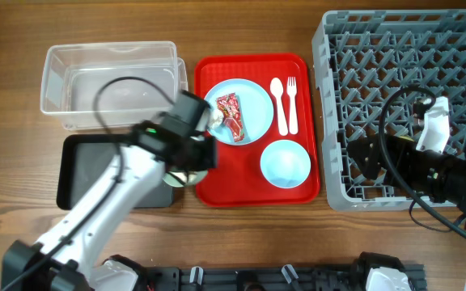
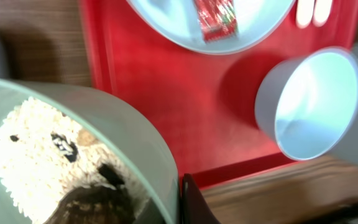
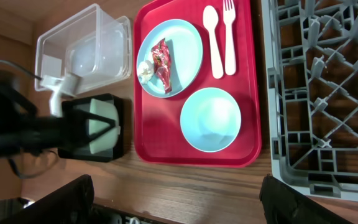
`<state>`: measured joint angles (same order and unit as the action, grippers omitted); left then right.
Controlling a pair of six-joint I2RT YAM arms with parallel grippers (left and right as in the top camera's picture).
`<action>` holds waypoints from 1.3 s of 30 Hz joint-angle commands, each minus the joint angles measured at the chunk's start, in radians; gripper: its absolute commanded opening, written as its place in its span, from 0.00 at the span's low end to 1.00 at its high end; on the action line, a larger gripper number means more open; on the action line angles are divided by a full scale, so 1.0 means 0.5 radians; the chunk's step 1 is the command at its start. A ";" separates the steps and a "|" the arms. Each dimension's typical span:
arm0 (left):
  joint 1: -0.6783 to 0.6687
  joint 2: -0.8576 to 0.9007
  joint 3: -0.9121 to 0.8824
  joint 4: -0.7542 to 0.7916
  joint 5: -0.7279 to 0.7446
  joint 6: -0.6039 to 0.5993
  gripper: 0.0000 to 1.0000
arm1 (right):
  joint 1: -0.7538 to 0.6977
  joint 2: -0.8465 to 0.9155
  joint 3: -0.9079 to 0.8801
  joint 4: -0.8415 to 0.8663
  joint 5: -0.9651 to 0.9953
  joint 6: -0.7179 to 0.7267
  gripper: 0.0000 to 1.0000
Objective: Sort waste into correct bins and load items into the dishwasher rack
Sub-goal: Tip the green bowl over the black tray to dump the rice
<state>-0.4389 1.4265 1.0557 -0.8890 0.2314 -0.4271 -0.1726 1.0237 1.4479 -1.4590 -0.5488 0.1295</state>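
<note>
My left gripper [image 1: 191, 158] is shut on the rim of the pale green bowl [image 1: 186, 175], which holds white rice and brown scraps [image 2: 36, 162]. It holds the bowl at the right edge of the black tray [image 1: 79, 174], beside the red tray. The pale blue plate [image 1: 249, 101] carries the red wrapper [image 1: 231, 115] and the tissue wad [image 1: 215, 119]. The white spoon [image 1: 279, 101], the fork [image 1: 292, 105] and the pale blue cup [image 1: 285, 163] lie on the red tray. My right gripper [image 3: 179, 205] is open and empty over the rack [image 1: 403, 48]. The yellow cup is out of view.
The clear tub [image 1: 112, 81] stands behind the black tray at the far left. The red serving tray [image 1: 217, 190] lies between the bins and the rack. My right arm and its cables lie across the rack's front half.
</note>
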 commanded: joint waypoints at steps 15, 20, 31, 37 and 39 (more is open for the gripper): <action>1.689 0.167 -0.482 -0.020 2.071 0.998 0.04 | 0.012 0.004 -0.005 -0.008 0.018 0.008 0.87; 1.821 0.269 -0.584 0.018 2.493 1.277 0.04 | 0.012 0.004 -0.005 -0.010 0.018 0.009 0.87; 1.856 0.285 -0.595 0.035 2.692 1.320 0.04 | 0.012 0.005 -0.005 -0.009 0.018 0.008 0.87; 1.856 0.285 -0.595 -0.006 2.692 1.349 0.04 | 0.012 0.005 -0.005 -0.009 0.018 0.009 0.87; 1.856 0.285 -0.595 -0.025 2.662 1.424 0.04 | 0.012 0.005 -0.005 -0.010 0.018 0.008 0.88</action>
<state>0.4820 1.5661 0.7605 -0.8864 1.5360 0.2214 -0.1726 1.0237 1.4479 -1.4620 -0.5488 0.1299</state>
